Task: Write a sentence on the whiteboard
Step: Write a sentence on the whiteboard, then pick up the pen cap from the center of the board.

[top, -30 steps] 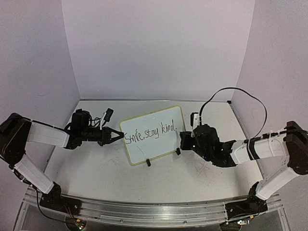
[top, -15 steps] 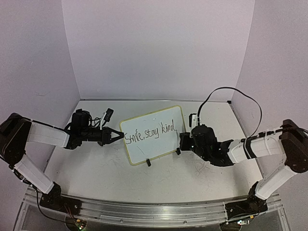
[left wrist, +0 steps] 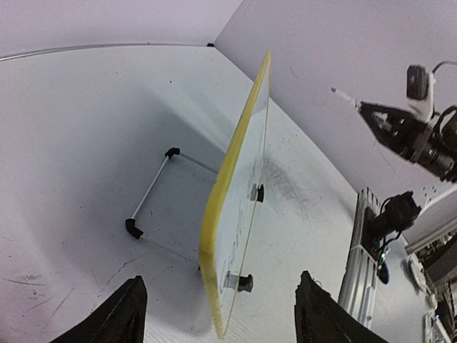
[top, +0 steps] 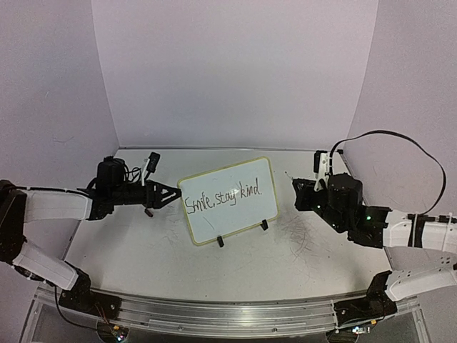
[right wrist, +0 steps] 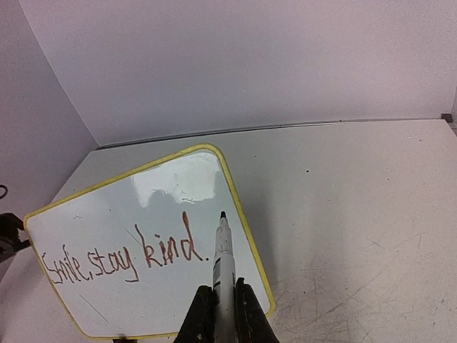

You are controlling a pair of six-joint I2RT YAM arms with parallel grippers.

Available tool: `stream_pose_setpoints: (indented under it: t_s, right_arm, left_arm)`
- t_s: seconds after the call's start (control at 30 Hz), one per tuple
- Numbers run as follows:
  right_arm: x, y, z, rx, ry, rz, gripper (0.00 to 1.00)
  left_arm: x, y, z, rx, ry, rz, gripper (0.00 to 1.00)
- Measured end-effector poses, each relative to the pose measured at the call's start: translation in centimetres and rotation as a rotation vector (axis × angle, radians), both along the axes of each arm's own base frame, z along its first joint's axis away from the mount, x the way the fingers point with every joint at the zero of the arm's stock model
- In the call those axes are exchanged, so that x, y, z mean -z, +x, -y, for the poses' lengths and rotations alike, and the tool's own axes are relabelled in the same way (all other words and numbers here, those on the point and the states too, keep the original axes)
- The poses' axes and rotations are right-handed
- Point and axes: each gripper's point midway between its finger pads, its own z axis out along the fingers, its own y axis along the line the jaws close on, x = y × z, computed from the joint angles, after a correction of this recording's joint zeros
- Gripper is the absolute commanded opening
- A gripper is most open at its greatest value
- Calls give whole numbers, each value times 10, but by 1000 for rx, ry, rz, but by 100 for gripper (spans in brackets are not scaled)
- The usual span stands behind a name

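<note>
The whiteboard (top: 228,201) stands tilted on its black clip feet at mid-table, with the sentence (top: 223,199) "Smile, stay kind." across it in one line. My left gripper (top: 173,196) is open at the board's left edge. In the left wrist view the yellow rim (left wrist: 227,187) runs between the two fingertips (left wrist: 120,314) and touches neither. My right gripper (right wrist: 218,304) is shut on a white marker (right wrist: 223,257), held off to the right of the board (right wrist: 143,214). The marker's black tip points at the end of the sentence (right wrist: 121,261) without touching.
A thin wire stand with black feet (left wrist: 153,193) props the board from behind. Grey scribble marks (top: 300,236) cover the tabletop at the right. Walls close in the back and sides. An aluminium rail (top: 214,314) runs along the near edge.
My left gripper has opened and let go of the board's left edge, drawing slightly left. The right arm has pulled back to the right, away from the board, still holding the marker.
</note>
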Motion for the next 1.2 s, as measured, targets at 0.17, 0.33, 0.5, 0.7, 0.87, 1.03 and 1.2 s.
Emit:
stream_pose_setpoints:
  t_s: [0.17, 0.33, 0.5, 0.7, 0.87, 1.03, 1.2]
  right_arm:
    - [1, 2, -1, -16, -78, 32, 0]
    - [-5, 4, -3, -31, -120, 76, 0]
    - [-10, 4, -3, -37, -137, 104, 0]
    - [-10, -1, 3, -39, -137, 117, 0]
    - [-21, -10, 15, -24, -97, 149, 0]
    - [-23, -18, 29, 2, -67, 164, 0]
    - [-18, -21, 38, 25, -59, 161, 0]
  left_arm:
    - [-44, -5, -19, -114, -2, 34, 72]
    - [-48, -5, -58, -385, -30, -144, 68]
    - [11, 5, -90, -680, -4, -507, 65]
    - [58, 47, -99, -906, 167, -751, 64]
    - [78, 82, -98, -990, 255, -812, 61]
    - [120, 78, -109, -1064, 371, -910, 58]
    - [149, 66, -119, -1108, 466, -970, 52]
